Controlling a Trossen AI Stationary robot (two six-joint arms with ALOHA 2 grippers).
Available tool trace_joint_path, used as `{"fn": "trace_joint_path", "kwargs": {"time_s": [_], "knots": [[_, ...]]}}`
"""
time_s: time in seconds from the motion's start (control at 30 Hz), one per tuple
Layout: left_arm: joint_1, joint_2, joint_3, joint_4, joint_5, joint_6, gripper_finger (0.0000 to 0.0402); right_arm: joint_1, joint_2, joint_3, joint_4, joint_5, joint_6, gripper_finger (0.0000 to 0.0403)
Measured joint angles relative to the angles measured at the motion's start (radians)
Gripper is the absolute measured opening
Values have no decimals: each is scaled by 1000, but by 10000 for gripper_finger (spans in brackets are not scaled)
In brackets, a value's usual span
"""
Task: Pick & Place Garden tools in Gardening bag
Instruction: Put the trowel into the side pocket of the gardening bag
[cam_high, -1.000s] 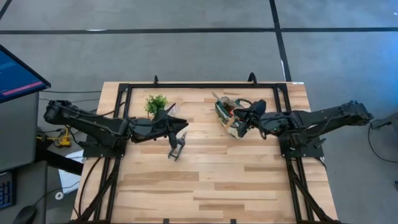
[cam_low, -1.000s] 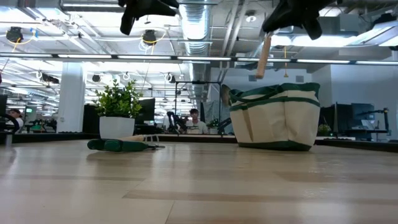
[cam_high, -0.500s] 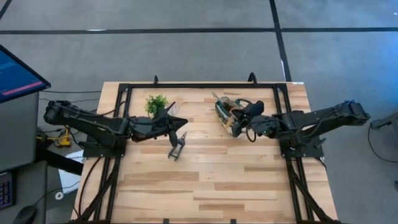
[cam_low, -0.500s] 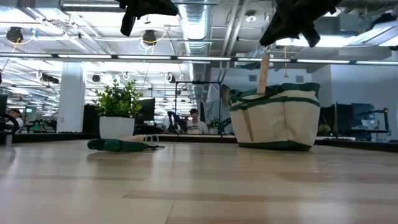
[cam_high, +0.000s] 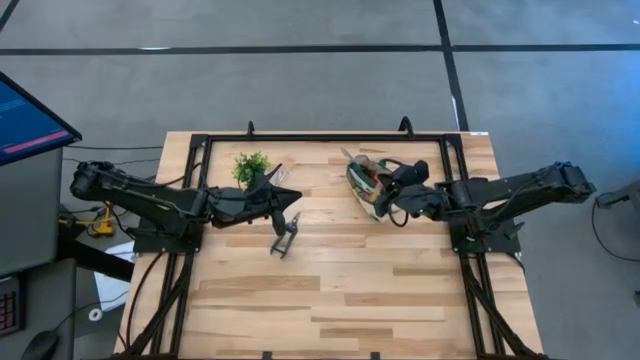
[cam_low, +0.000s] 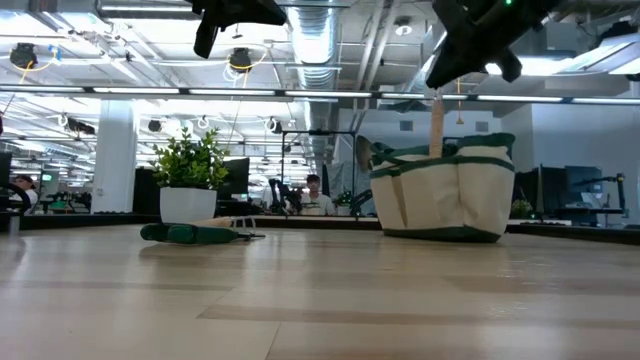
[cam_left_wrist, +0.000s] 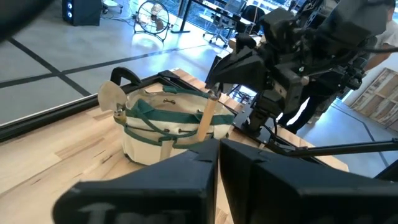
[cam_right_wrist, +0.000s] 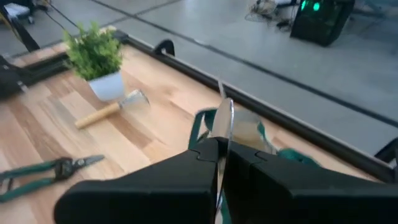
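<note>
The cream gardening bag with green trim (cam_high: 362, 183) stands at the table's far right (cam_low: 445, 190). My right gripper (cam_high: 388, 192) is above it, shut on a wooden-handled trowel (cam_low: 436, 122) whose handle reaches down into the bag (cam_left_wrist: 207, 118). My left gripper (cam_high: 288, 195) hovers shut and empty above the table's middle left. Green-handled pruning shears (cam_high: 284, 236) lie flat on the table (cam_right_wrist: 50, 171). Another wooden-handled trowel (cam_right_wrist: 109, 111) lies flat beside the potted plant. My right gripper pinches the trowel's metal blade (cam_right_wrist: 224, 121) between its two fingers, coming from the right and tilted a little down. The blade stands edge-on past the fingertips. The trowel hangs upright below the fingers, with the lower end of its wooden handle (cam_low: 436, 140) hidden inside the bag's rim.
A small green potted plant (cam_high: 251, 165) stands at the far left of the table (cam_low: 188, 180). A pale tool blade (cam_left_wrist: 106, 99) sticks out of the bag's far end. Black frame rails (cam_high: 330, 137) run along the table's edges. Bare wood lies toward the near edge.
My right gripper has gone down over the bag with the trowel. The handle, which hung tilted above the rim, now hangs upright with its lower end inside the bag.
</note>
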Motion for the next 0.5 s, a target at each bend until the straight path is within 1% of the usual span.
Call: {"fn": "trace_joint_path", "kwargs": {"time_s": [0.3,0.4,0.5], "knots": [[0,0,0,0,0,0,4,3,1,-2,-19,-15,16,0],[0,0,0,0,0,0,3,3,0,-27,-12,-47,37,0],[0,0,0,0,0,0,3,4,0,-63,-9,-54,88,0]]}}
